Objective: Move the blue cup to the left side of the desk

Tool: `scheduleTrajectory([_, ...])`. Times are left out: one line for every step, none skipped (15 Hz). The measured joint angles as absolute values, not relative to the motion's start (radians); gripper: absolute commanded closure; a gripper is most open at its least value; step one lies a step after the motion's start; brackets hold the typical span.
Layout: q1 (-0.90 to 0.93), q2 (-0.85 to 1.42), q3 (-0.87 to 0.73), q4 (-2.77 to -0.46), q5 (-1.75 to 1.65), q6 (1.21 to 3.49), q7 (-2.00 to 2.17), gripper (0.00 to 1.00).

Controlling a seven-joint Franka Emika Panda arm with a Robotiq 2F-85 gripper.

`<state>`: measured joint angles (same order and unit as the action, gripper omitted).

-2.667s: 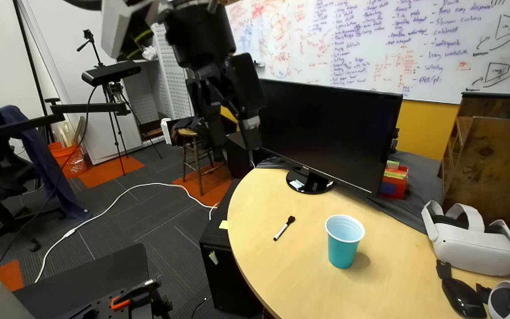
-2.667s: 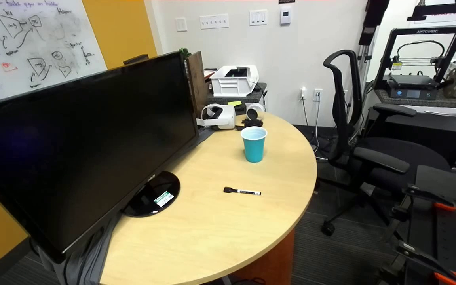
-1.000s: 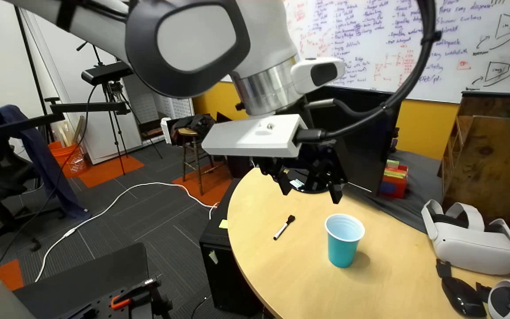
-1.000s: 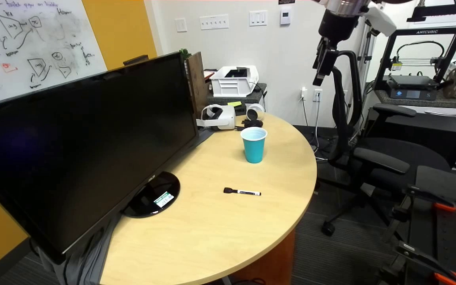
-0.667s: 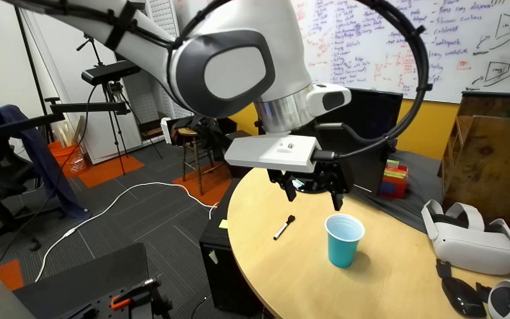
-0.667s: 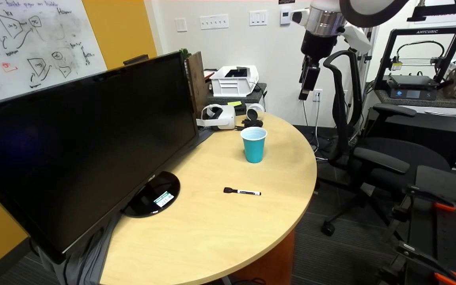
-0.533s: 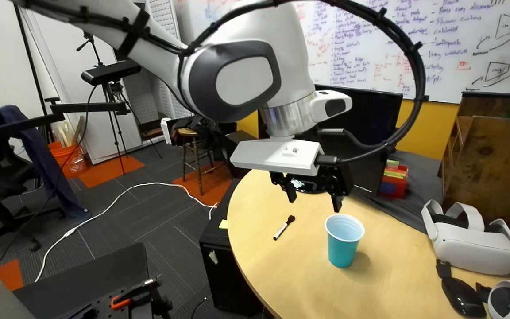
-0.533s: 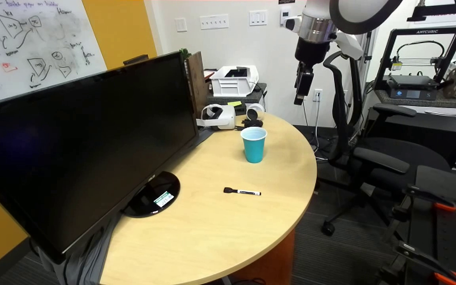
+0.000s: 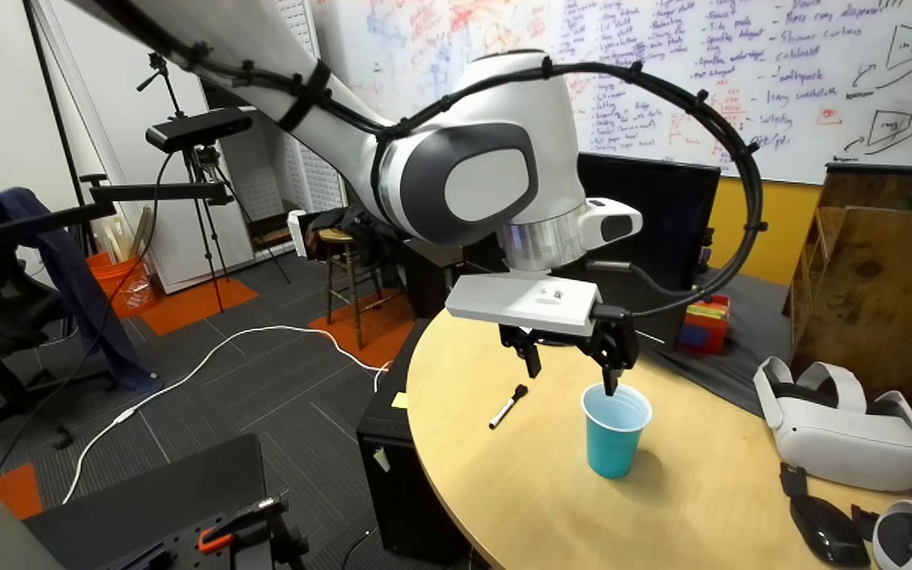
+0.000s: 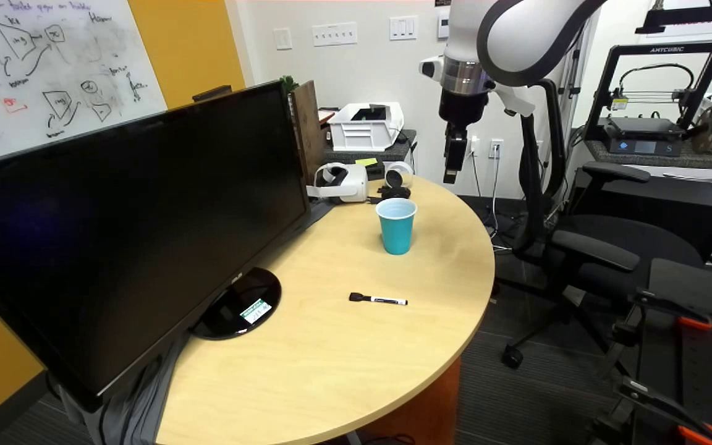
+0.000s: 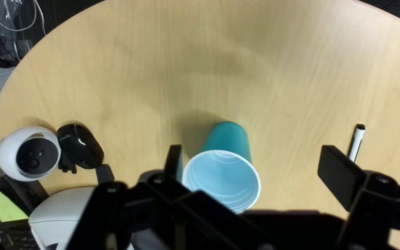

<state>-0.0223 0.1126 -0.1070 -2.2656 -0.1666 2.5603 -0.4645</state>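
Progress on the task is judged to be slight: the approach seems to be the step in hand, and no part of the move itself is done. The blue cup point(image 10: 397, 227) is seen upright on the tabletop point(image 10: 306, 377), neither grasped nor lifted. What is left, by this judgement, is the lowering, the grasp, the lift, the carry to the left side, the setting down and the letting go; which side is meant by left cannot be settled from these views alone. The end effector point(image 9: 572, 380) is released, with its fingers point(image 11: 342, 178) spread wide and nothing held, and it is poised above the tabletop, apart from the blue cup. In an exterior view the blue cup point(image 9: 614, 447) is placed near five o'clock from the end effector, with the far part of its rim crossed in sight by a fingertip point(image 9: 609, 386); in an exterior view the end effector point(image 10: 451, 175) is shown higher and apart, the blue cup being set between seven and eight o'clock from it. In the wrist view the mouth of the blue cup point(image 11: 225, 170) is framed between the fingers, closer to the finger at nine o'clock, and is partly hidden by the end effector itself; the marker point(image 11: 357, 142) is seen beyond the finger at three o'clock. A slight shift toward nine o'clock there may be needed first.
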Motion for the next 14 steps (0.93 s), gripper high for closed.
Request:
scheduleTrajectory([-0.024, 0.132, -0.106, -2.254, -0.167, 2.561, -0.464, 0.0])
scheduleTrajectory([-0.026, 0.152, -0.104, -2.241, -0.167, 2.561, -0.464, 0.0])
scheduleTrajectory([-0.028, 0.172, -0.101, -2.228, -0.167, 2.561, -0.463, 0.0])
scheduleTrajectory([-0.03, 0.192, -0.098, -2.215, -0.168, 2.561, -0.46, 0.0])
scheduleTrajectory([-0.032, 0.202, -0.095, -2.21, -0.168, 2.561, -0.459, 0.0])
scheduleTrajectory([-0.033, 0.205, -0.092, -2.211, -0.168, 2.561, -0.459, 0.0])
scheduleTrajectory([-0.034, 0.205, -0.091, -2.211, -0.169, 2.561, -0.459, 0.0])
scheduleTrajectory([-0.035, 0.204, -0.09, -2.211, -0.169, 2.561, -0.459, 0.0])
scheduleTrajectory([-0.035, 0.204, -0.09, -2.211, -0.169, 2.561, -0.459, 0.0])
scheduleTrajectory([-0.036, 0.204, -0.09, -2.211, -0.169, 2.561, -0.459, 0.0])
scheduleTrajectory([-0.036, 0.204, -0.09, -2.211, -0.169, 2.561, -0.459, 0.0])
scheduleTrajectory([-0.037, 0.205, -0.089, -2.211, -0.169, 2.561, -0.459, 0.0])
scheduleTrajectory([-0.037, 0.205, -0.087, -2.211, -0.17, 2.561, -0.459, 0.0])
scheduleTrajectory([-0.038, 0.208, -0.085, -2.211, -0.17, 2.561, -0.46, 0.0])
